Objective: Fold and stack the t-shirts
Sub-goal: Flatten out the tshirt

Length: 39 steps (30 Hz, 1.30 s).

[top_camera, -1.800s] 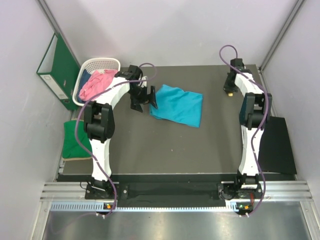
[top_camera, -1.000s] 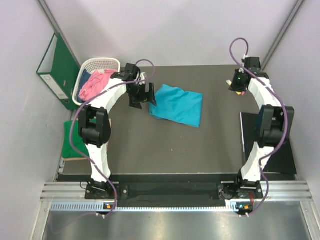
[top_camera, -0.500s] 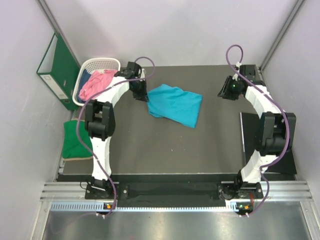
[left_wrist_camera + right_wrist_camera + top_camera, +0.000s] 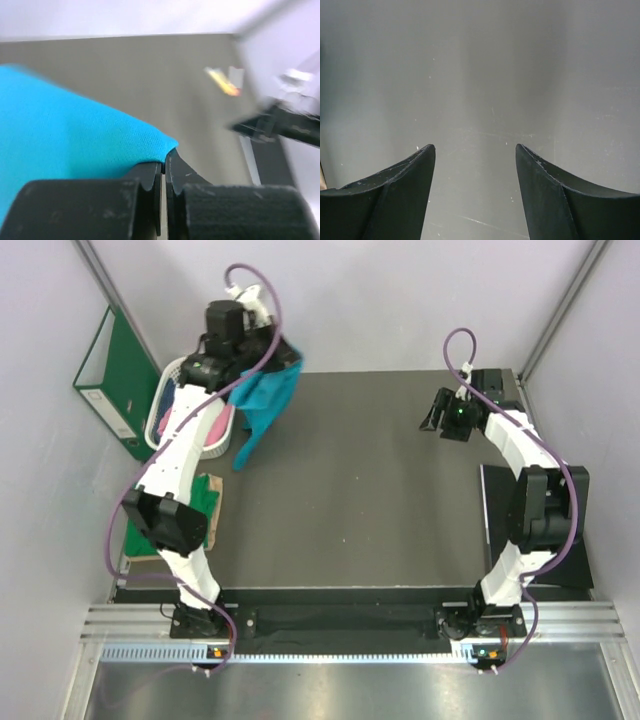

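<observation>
My left gripper (image 4: pixel 281 353) is raised high at the table's back left, shut on a corner of the teal-blue t-shirt (image 4: pixel 262 405). The shirt hangs down off the table beside the basket. In the left wrist view the jaws (image 4: pixel 165 160) pinch the cloth's edge (image 4: pixel 65 125). The pink t-shirt (image 4: pixel 218 427) lies in the basket, mostly hidden by my left arm. The green t-shirt (image 4: pixel 206 502) lies folded at the table's left edge, partly behind that arm. My right gripper (image 4: pixel 441 412) hovers open over bare tabletop at the back right, with nothing between its fingers (image 4: pixel 475 148).
A white lattice basket (image 4: pixel 172 373) stands at the back left, with a green ring binder (image 4: pixel 112 375) leaning on the wall beside it. A black mat (image 4: pixel 548 530) lies along the table's right side. Grey walls close in on three sides.
My left gripper closed on the teal-blue t-shirt and lifted it off the table, up and left toward the basket. The right gripper opened and shifted slightly left.
</observation>
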{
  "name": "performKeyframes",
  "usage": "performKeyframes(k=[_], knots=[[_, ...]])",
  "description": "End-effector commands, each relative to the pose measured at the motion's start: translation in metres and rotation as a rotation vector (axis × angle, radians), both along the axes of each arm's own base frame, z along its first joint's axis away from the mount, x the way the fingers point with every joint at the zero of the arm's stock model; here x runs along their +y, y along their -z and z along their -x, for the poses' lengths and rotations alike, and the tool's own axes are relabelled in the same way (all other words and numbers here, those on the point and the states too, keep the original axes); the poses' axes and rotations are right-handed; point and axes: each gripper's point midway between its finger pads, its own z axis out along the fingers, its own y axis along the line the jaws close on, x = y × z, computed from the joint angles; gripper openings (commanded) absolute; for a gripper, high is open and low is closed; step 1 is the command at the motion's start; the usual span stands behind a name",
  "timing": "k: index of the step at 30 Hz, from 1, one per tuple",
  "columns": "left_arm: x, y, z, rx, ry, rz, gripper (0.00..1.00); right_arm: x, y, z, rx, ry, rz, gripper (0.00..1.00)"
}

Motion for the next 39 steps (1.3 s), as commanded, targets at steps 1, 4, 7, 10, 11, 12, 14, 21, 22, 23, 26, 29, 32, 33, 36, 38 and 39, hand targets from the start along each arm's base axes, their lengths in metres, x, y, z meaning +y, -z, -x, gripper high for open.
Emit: performKeyframes(k=[1, 4, 7, 10, 11, 12, 14, 21, 22, 23, 26, 29, 32, 33, 36, 38, 39], knots=[[-0.110, -0.006, 0.020, 0.020, 0.362, 0.130, 0.00, 0.002, -0.024, 0.006, -0.055, -0.046, 0.015, 0.66], [-0.181, 0.058, 0.056, 0.238, 0.573, 0.157, 0.00, -0.006, -0.024, 0.016, -0.037, -0.033, 0.060, 0.66], [-0.215, 0.118, 0.095, 0.377, 0.674, 0.099, 0.00, -0.015, -0.027, 0.026, -0.042, -0.011, 0.088, 0.68], [-0.221, 0.157, 0.118, 0.501, 0.715, 0.055, 0.85, -0.020, -0.032, 0.036, -0.056, -0.005, 0.110, 0.79], [-0.217, 0.159, 0.121, 0.506, 0.708, 0.027, 0.99, -0.019, -0.040, 0.039, -0.079, -0.010, 0.110, 0.84], [-0.210, 0.160, 0.114, 0.480, 0.665, -0.010, 0.99, -0.019, -0.043, 0.041, -0.090, -0.015, 0.110, 0.89], [-0.194, 0.141, 0.102, 0.379, 0.595, -0.015, 0.99, -0.018, -0.058, 0.042, -0.136, -0.019, 0.109, 1.00], [-0.087, 0.115, 0.060, 0.265, 0.255, -0.023, 0.99, 0.036, -0.075, 0.035, -0.168, -0.178, 0.165, 1.00], [-0.062, 0.120, 0.052, 0.275, 0.186, -0.032, 0.99, 0.048, -0.072, 0.037, -0.161, -0.220, 0.182, 1.00], [-0.049, 0.125, 0.048, 0.289, 0.146, -0.043, 0.99, 0.060, -0.059, 0.034, -0.132, -0.251, 0.201, 1.00], [-0.008, 0.149, 0.041, 0.379, 0.048, -0.076, 0.99, 0.114, -0.043, 0.037, -0.113, -0.386, 0.240, 0.96], [0.019, 0.173, 0.041, 0.489, -0.011, -0.103, 0.99, 0.160, -0.021, 0.045, -0.098, -0.504, 0.324, 0.89], [0.031, 0.190, 0.044, 0.557, -0.038, -0.111, 0.99, 0.186, 0.000, 0.049, -0.082, -0.579, 0.450, 0.89], [0.033, 0.193, 0.044, 0.564, -0.045, -0.115, 0.99, 0.200, -0.005, 0.049, -0.105, -0.602, 0.470, 0.89], [0.037, 0.203, 0.046, 0.595, -0.054, -0.117, 0.99, 0.218, 0.005, 0.055, -0.101, -0.654, 0.512, 0.89], [0.039, 0.210, 0.047, 0.616, -0.056, -0.121, 0.99, 0.226, 0.012, 0.057, -0.100, -0.673, 0.522, 0.89], [0.040, 0.213, 0.049, 0.625, -0.054, -0.126, 0.99, 0.231, 0.015, 0.059, -0.099, -0.679, 0.533, 0.89]])
